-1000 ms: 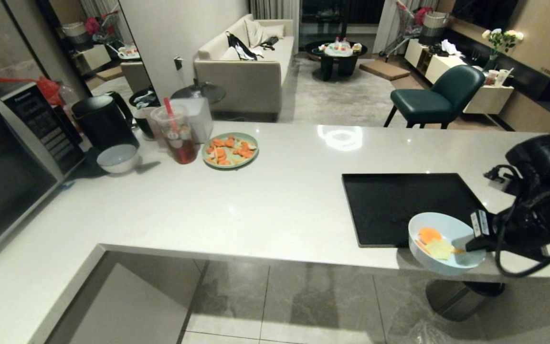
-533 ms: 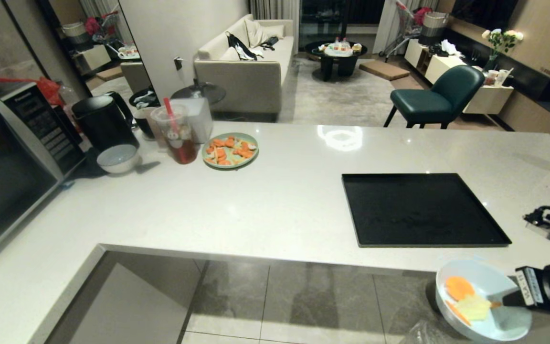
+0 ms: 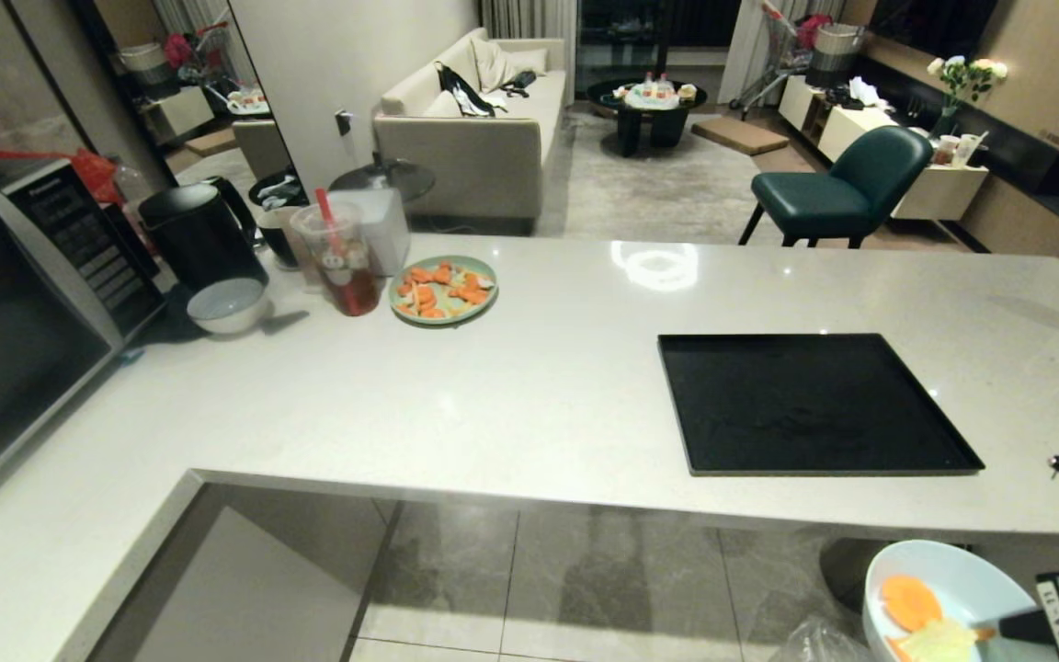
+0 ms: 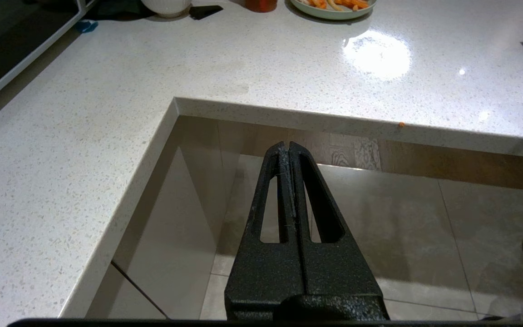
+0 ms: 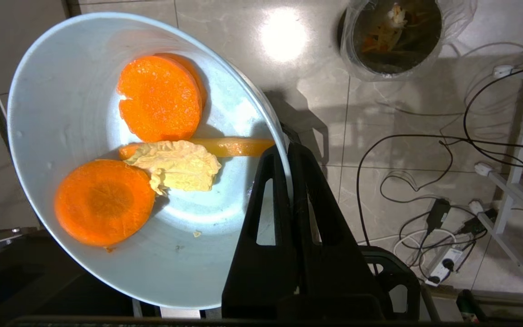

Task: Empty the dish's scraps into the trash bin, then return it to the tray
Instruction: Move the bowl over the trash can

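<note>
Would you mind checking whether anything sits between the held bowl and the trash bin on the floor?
Nothing visible does. The right gripper grips the dish by its rim, and only bare floor tiles lie between it and the open trash bin; the cables run off to the side.

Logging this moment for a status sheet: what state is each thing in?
dish: held by its rim, scraps inside
scraps: not yet dumped
right gripper: shut on the dish rim
left gripper: shut, empty
trash bin: open, bagged, scraps inside
tray: bare
green plate: holding food
</note>
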Controlling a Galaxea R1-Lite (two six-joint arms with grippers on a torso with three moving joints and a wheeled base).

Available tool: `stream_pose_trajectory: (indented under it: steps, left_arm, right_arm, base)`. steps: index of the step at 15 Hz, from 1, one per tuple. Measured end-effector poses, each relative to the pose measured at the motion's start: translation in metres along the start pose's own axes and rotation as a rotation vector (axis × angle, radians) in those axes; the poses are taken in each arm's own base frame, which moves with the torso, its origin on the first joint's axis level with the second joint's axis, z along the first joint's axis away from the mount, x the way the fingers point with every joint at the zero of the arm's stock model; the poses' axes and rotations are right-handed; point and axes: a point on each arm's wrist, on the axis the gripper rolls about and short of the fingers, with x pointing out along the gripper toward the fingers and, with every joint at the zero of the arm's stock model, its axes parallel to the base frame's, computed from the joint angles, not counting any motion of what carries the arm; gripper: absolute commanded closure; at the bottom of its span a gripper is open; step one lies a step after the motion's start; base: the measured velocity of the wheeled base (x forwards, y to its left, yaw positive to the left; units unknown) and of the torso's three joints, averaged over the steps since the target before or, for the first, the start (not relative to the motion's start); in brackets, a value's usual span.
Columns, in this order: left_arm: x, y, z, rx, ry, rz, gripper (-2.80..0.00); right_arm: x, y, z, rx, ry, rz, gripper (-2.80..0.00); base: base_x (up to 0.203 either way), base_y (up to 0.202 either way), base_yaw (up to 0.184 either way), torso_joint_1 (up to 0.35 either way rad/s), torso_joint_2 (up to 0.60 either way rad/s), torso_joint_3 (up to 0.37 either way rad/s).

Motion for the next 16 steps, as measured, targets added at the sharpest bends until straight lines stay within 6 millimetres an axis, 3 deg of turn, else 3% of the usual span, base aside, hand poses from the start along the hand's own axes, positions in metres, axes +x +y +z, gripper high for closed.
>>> stream_pose_trajectory:
  steps: [10,16]
  left_arm:
    - [0.0,0.0,0.0,-0.001,0.0,0.001,0.0]
    - [0.0,0.0,0.0,-0.001,0.0,0.0,0.0]
  right_arm:
    - [-0.0013,-0.0003,-0.0014,0.003,-0.005,0.001,0.0]
    - [-0.0002,-0.0007,-0.0042,0.002,0.003,0.002,0.0]
  base:
    - [0.0,0.0,0.0,0.0,0.0,0.0]
    - [-0.18,0.0,-0.001,0.001,0.0,0.002]
